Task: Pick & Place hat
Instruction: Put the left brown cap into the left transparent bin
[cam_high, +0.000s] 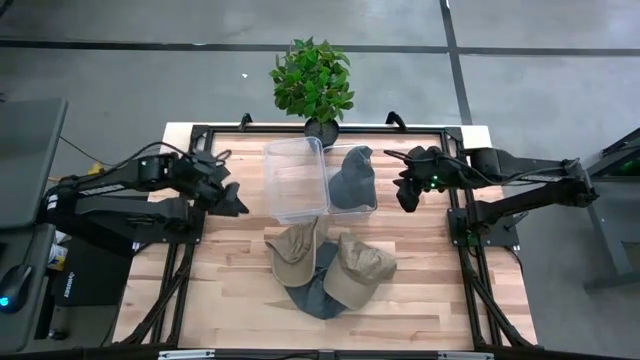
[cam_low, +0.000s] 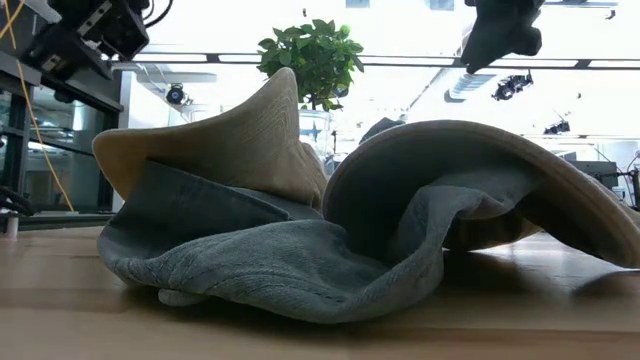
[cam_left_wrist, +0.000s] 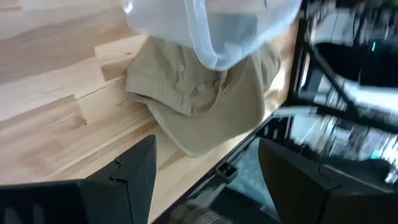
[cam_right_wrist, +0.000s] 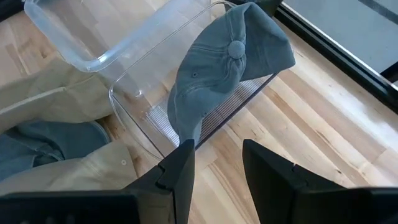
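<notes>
A grey-blue cap (cam_right_wrist: 230, 68) sits in the right clear bin (cam_high: 352, 205), its crown leaning on the bin's far wall. The left clear bin (cam_high: 295, 180) beside it holds nothing that I can see. Nearer the front edge lies a pile of hats: a tan cap (cam_high: 293, 250), a second tan cap (cam_high: 362, 268) and a grey-blue one (cam_high: 318, 292) under them, all resting on the table. My left gripper (cam_high: 235, 200) hovers open to the left of the bins. My right gripper (cam_high: 408, 195) hovers open just right of the bin with the cap, and stays above it in the right wrist view (cam_right_wrist: 217, 174).
A potted plant (cam_high: 313, 80) stands at the table's far edge behind the bins. Black frame rails (cam_high: 470, 240) run along both sides of the table. Bare wood shows left of the pile (cam_high: 225, 270) and right of it (cam_high: 430, 270).
</notes>
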